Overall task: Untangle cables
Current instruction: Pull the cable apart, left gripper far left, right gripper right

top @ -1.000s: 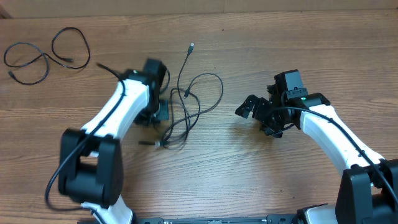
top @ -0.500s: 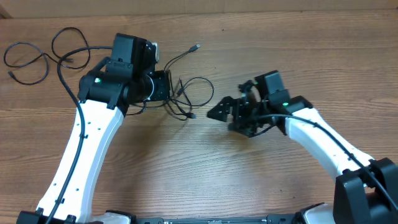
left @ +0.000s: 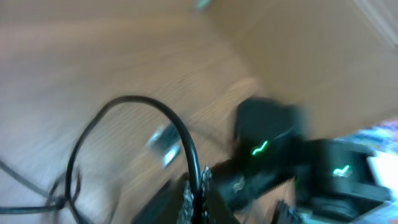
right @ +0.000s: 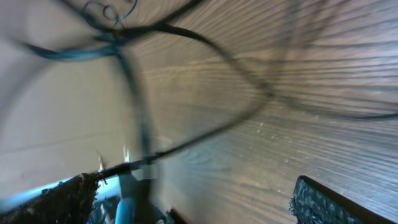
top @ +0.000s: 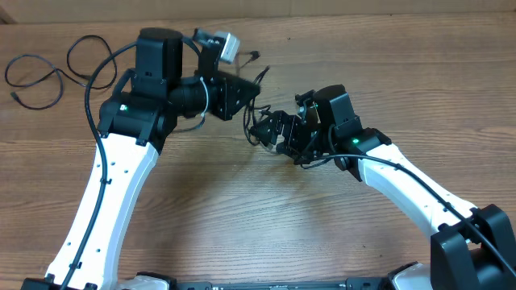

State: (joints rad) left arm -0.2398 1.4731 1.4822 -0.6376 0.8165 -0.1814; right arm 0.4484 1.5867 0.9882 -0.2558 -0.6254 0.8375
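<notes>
Tangled thin black cables (top: 256, 89) hang from my left gripper (top: 240, 98), which is raised above the table and shut on them. In the left wrist view a black cable loop (left: 124, 102) runs into the closed jaws (left: 196, 196). A small plug (top: 254, 55) sticks out behind the bundle. My right gripper (top: 270, 129) is open, just right of and below the bundle; in its blurred wrist view the cables (right: 205, 40) cross ahead of the wide-open jaws (right: 199, 199). A separate looped cable (top: 32, 56) lies at the far left of the table.
The wooden table (top: 242, 209) ends at a light wall at the back (top: 403, 6). The left arm's own thicker black wire (top: 93, 72) loops near the separate cable. The two arms are close together at the table's middle back.
My left gripper has lifted the tangled cables off the table and swung them back and to the right. My right gripper has moved left up to the bundle.
</notes>
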